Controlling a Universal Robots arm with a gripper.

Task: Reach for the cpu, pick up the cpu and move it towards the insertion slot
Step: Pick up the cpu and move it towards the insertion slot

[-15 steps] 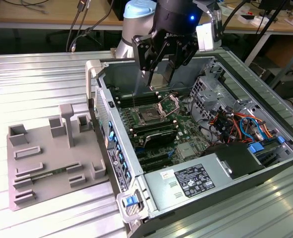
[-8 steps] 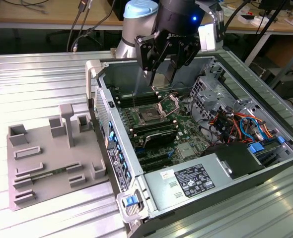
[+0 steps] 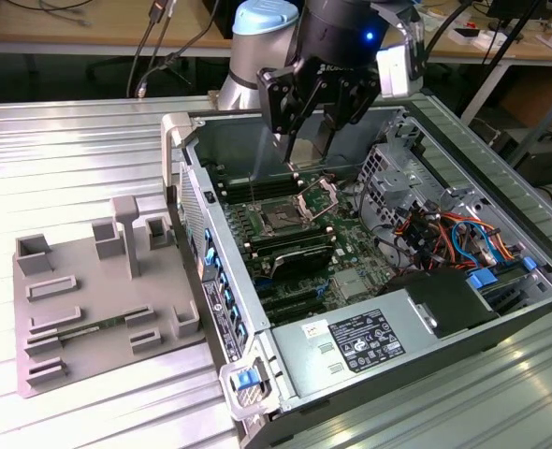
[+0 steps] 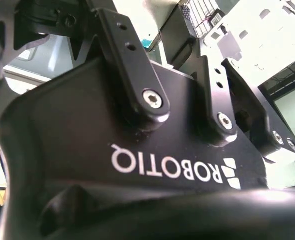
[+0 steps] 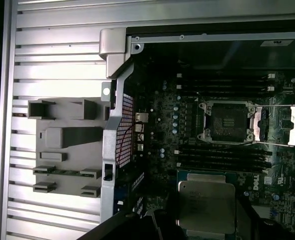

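I see gripper (image 3: 306,140) clamped on cpu (image 5: 206,207), carrying it over motherboard, near insertion slot (image 5: 226,122). I need careful lining up.

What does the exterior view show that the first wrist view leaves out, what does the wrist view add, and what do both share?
Exterior view: the arm with its gripper hanging over the board, the labelled power supply, and the red and blue cables.
First wrist view: the silvery cpu close up, apparently held in the gripper.
Shared: the slot with its bracket swung open, and the grey tray beside the case.
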